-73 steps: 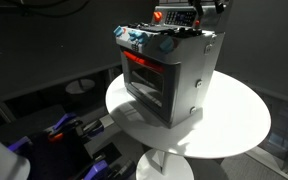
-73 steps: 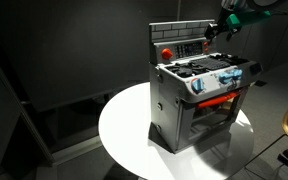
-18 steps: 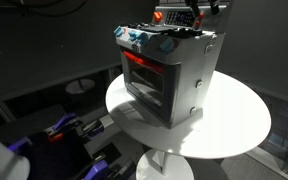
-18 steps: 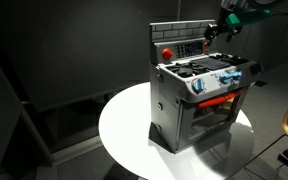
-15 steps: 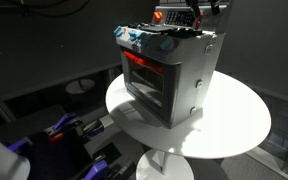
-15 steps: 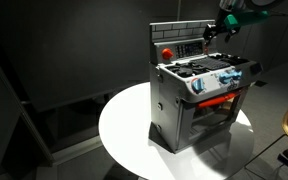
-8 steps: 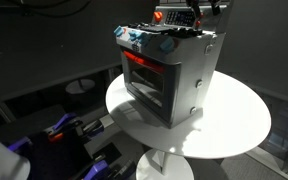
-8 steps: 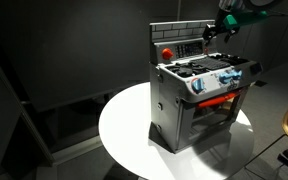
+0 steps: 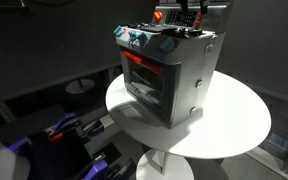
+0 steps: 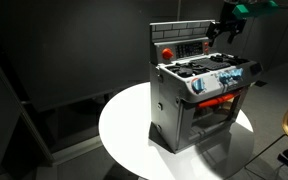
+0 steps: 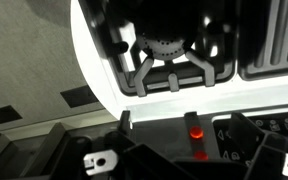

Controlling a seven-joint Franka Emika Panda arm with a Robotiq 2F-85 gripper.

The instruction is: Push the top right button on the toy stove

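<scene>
Toy stove (image 9: 169, 75): upright near the middle of the round white surface (image 9: 236, 128), with its red-lit window facing outward (same in both exterior views).
Back panel (image 10: 184, 46): grey, rising behind the cooktop. The target button should be at its top right corner, but it is too small to make out.
Gripper (image 10: 227, 29): hangs just beside the panel's upper right end. Contact cannot be resolved, nor can the jaw spread in any view. Nothing seen held.
Change: compared with half a second ago, the gripper sits slightly further up and outward from the panel. The stove has not shifted.
Wrist view: burner grate (image 11: 170, 66) above, and a small glowing red spot (image 11: 194, 130) on the panel strip below.
Reading: probably either a press just released or a re-aim. No sign confirms that the button went in.
Next: if not yet pressed, line up on the corner and push straight in, gently (a light toy may slide).
</scene>
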